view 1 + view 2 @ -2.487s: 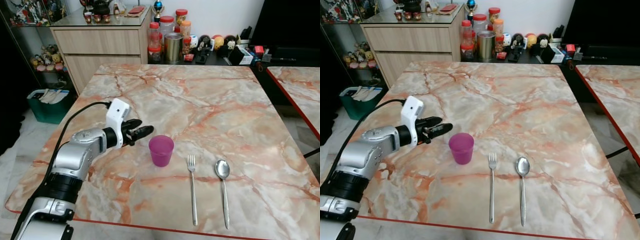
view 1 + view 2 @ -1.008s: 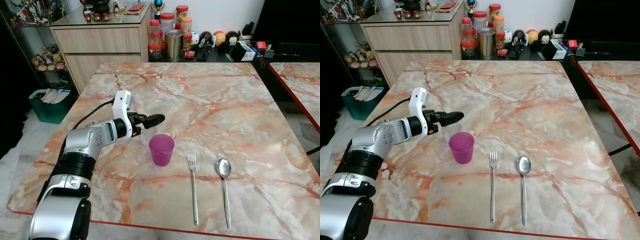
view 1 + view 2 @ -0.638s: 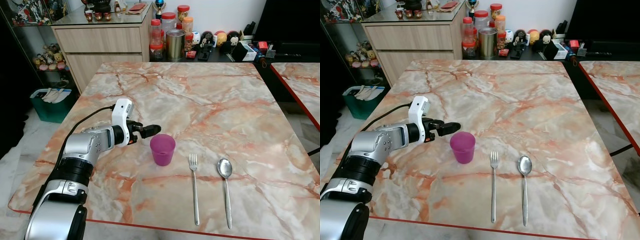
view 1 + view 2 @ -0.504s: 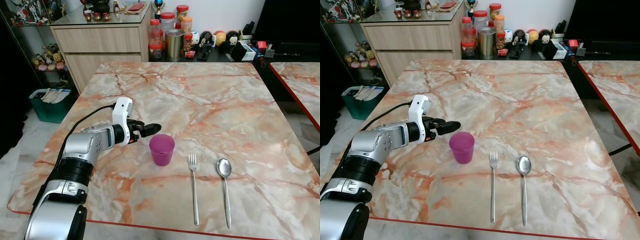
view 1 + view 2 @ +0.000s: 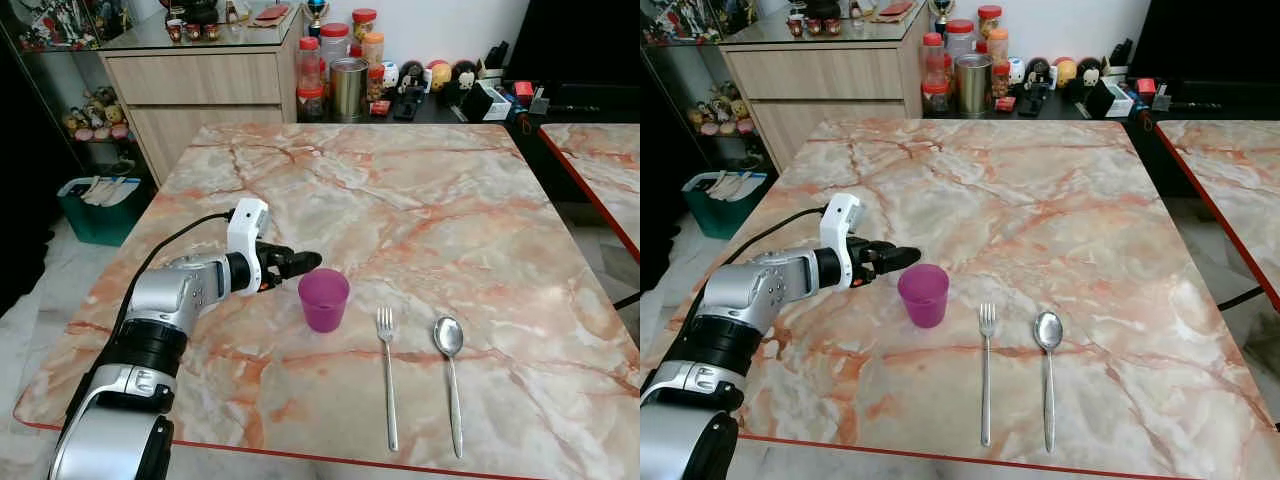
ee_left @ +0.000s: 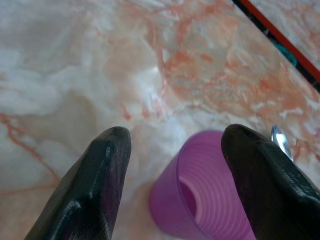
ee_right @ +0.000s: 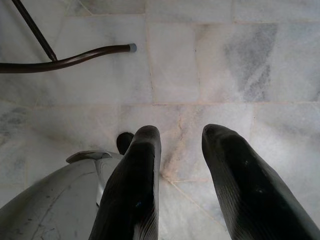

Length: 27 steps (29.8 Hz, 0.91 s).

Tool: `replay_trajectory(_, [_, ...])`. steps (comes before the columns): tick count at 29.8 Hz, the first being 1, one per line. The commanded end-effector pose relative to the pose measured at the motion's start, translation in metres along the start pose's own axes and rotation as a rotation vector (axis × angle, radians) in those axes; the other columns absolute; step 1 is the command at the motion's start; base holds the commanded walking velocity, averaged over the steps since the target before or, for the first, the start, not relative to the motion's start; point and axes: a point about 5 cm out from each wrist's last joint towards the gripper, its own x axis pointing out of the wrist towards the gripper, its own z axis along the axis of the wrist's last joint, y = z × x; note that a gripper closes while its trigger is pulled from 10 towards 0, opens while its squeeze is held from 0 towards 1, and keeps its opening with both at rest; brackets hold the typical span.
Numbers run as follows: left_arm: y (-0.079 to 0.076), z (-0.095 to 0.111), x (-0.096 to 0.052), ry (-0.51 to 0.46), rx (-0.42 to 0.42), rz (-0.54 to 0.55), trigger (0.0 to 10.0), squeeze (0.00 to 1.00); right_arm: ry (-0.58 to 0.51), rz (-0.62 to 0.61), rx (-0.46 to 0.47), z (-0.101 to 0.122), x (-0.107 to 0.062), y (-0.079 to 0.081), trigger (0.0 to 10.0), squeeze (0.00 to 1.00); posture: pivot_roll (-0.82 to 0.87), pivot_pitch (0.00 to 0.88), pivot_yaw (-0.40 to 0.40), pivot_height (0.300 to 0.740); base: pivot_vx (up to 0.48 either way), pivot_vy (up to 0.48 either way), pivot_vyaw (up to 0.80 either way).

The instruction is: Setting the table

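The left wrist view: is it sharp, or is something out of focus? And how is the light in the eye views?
Left wrist view: the near fingers look soft, the purple cup fairly clear. Eye views: sharp, even light, mild sheen on the marble table, a faint shadow beside the cup.

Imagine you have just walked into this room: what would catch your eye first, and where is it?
The bright purple cup stands out on the marble table, upright near the front edge. The left gripper hovers just to its left, fingers open and not touching it. Right of the cup, a fork and spoon lie side by side.
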Motion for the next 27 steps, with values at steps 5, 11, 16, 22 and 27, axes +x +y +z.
replay_trajectory(5, [-0.0015,-0.0051,-0.0033,0.039,0.043,-0.007,10.0,0.00,0.005,-0.011,0.010,-0.0023,-0.0010,-0.0029,10.0,0.00,0.05,0.090,0.024,0.740,0.000,0.000,0.00])
replay_trajectory(11, [-0.0025,-0.0056,-0.0038,0.043,0.053,-0.012,10.0,0.00,0.005,-0.010,0.010,-0.0023,-0.0010,-0.0026,10.0,0.00,0.05,0.090,0.025,0.740,0.000,0.000,0.00])
replay_trajectory(16, [-0.0049,-0.0076,-0.0046,0.054,0.085,-0.032,9.8,0.00,0.005,-0.011,0.010,-0.0023,-0.0010,-0.0026,10.0,0.00,0.05,0.090,0.025,0.740,0.000,0.000,0.00])
replay_trajectory(22, [-0.0070,-0.0089,-0.0050,0.061,0.102,-0.045,9.5,0.00,0.005,-0.011,0.009,-0.0023,-0.0010,-0.0028,10.0,0.00,0.05,0.090,0.024,0.740,0.000,0.000,0.00])
replay_trajectory(27, [-0.0073,-0.0095,-0.0049,0.063,0.106,-0.045,9.4,0.00,0.005,-0.011,0.008,-0.0023,-0.0010,-0.0029,10.0,0.00,0.05,0.091,0.024,0.740,0.000,0.000,0.00])
